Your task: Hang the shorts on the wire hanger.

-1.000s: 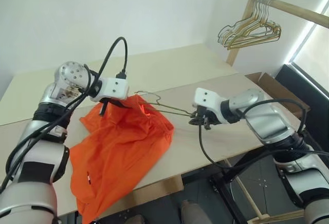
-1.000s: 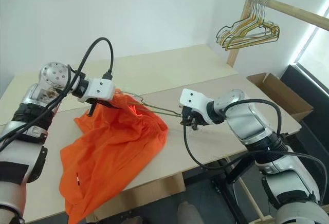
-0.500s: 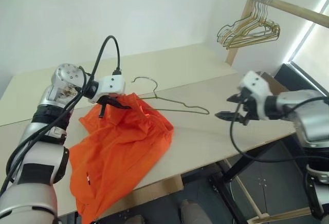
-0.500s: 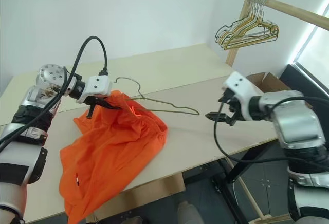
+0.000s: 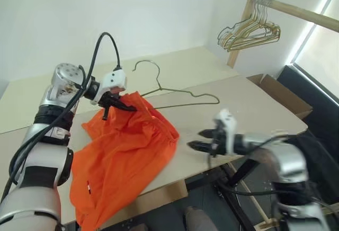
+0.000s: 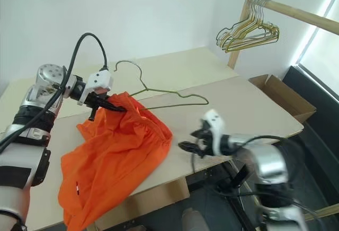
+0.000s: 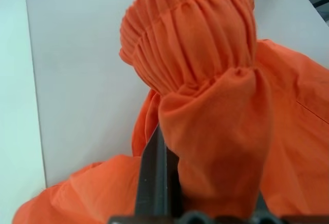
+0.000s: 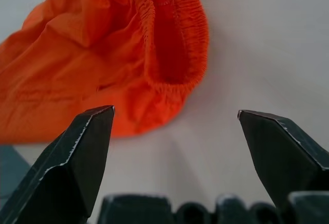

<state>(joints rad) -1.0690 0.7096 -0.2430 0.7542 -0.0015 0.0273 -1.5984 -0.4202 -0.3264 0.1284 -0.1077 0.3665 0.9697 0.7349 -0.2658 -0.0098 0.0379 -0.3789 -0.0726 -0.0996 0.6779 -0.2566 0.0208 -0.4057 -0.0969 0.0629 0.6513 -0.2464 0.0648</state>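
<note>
The bright orange shorts (image 5: 127, 151) lie bunched on the table, hanging over its front edge. My left gripper (image 5: 117, 104) is shut on their gathered waistband (image 7: 190, 34), lifted a little off the table. One dark finger (image 7: 154, 178) shows against the fabric. The thin wire hanger (image 5: 183, 94) runs from the waistband out to the right, its hook (image 5: 144, 65) tilted up. Whether the left gripper also pinches the wire I cannot tell. My right gripper (image 5: 197, 139) is open and empty, low by the table's front edge, just right of the shorts (image 8: 154, 44).
A wooden rail (image 5: 288, 8) at the back right carries a bunch of several gold and dark hangers (image 5: 249, 29). An open cardboard box (image 5: 278, 94) stands past the table's right end. Bare tabletop (image 5: 249, 109) lies to the right of the hanger.
My right gripper let go of the hanger's right corner, opened wide, swung out to the right, then dropped low and left toward the shorts. The hanger's hook has tipped upward. The camera shifted slightly.
</note>
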